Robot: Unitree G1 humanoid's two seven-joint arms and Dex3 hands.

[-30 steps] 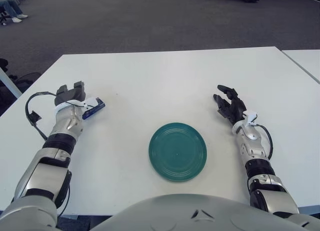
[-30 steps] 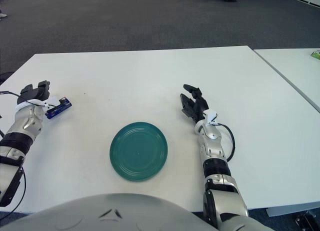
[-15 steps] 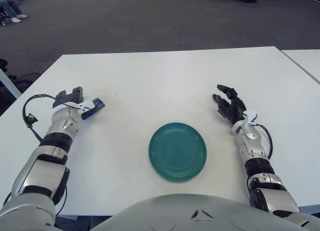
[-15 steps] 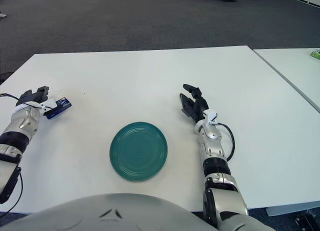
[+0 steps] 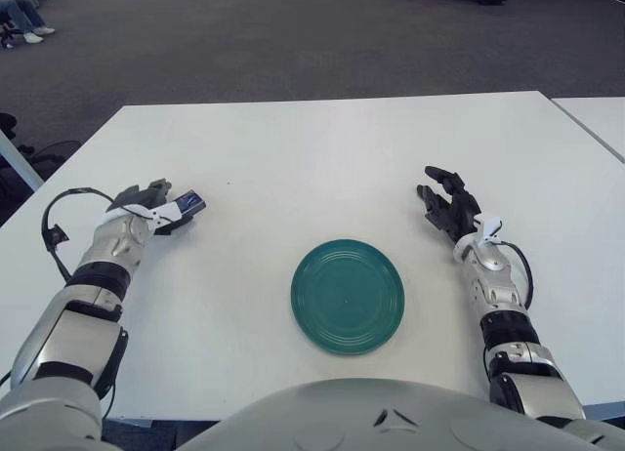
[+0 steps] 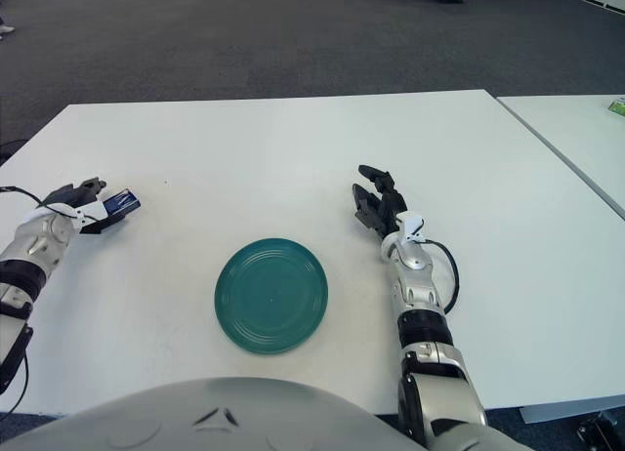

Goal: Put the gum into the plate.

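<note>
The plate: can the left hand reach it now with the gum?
Probably yes. The left hand, still open around the gum, shows left of the plate, with only bare table between them. The right hand shows beyond the plate's right side.

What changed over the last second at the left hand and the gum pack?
The left hand has sunk lower toward the table and flattened out, drawing slightly to the robot's left, with its fingers closing around the near end of the blue gum pack. The pack has barely shifted. The green plate and the right hand, shown right of the plate, stayed as they were.
</note>
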